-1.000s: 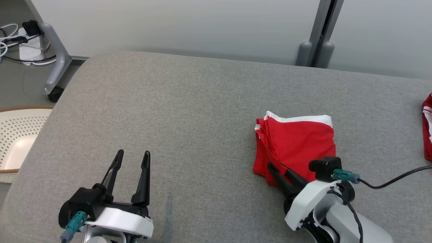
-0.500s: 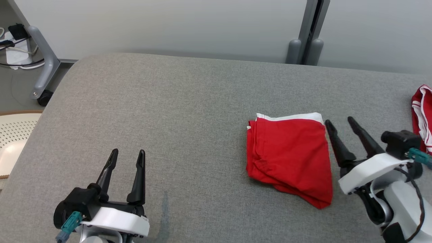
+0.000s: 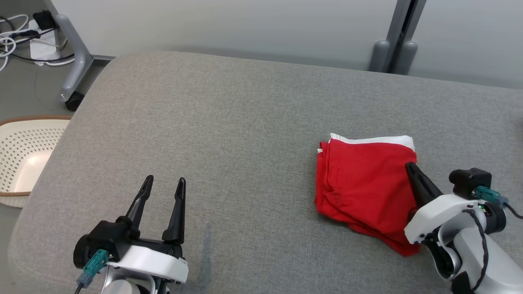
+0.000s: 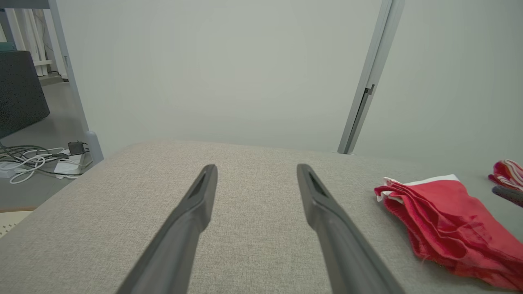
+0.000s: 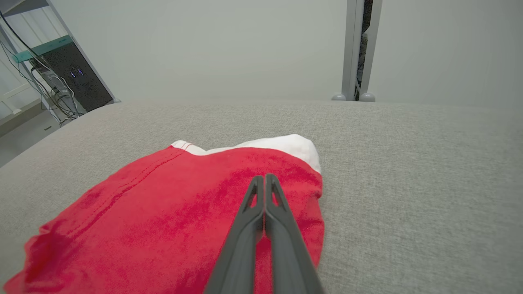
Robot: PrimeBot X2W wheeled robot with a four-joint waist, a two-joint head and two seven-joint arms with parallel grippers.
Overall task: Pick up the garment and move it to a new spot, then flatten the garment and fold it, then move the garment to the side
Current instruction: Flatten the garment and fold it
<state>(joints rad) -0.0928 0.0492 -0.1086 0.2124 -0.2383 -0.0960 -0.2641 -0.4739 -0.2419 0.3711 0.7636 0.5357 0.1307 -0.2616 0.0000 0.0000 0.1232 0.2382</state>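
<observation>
So the right claw is sitting with its two long fingers pressed flat together, and I'm not seeing any cloth pinched between them. It's pointing up over the right-hand edge of the red garment. In the right wrist view the closed fingers are lying over the red fabric, not far short of the white band. Can't tell if they're actually touching the cloth or just hovering over it.

The garment itself is lying folded in a roughly square bundle on the grey padded table, right of the middle. Its white band is running along the far edge, the stacked layers are showing on its left side, and one corner is trailing toward the robot beside the right wrist.

Meanwhile the left claw is hanging out at the lower left with its fingers spread wide, holding nothing, over bare grey fabric and well apart from the garment.

Other stuff: a white perforated basket is sitting off the table's left edge, cables are lying on the floor beyond it, and a striped red-and-white cloth is peeking in at the far right of the left wrist view.
</observation>
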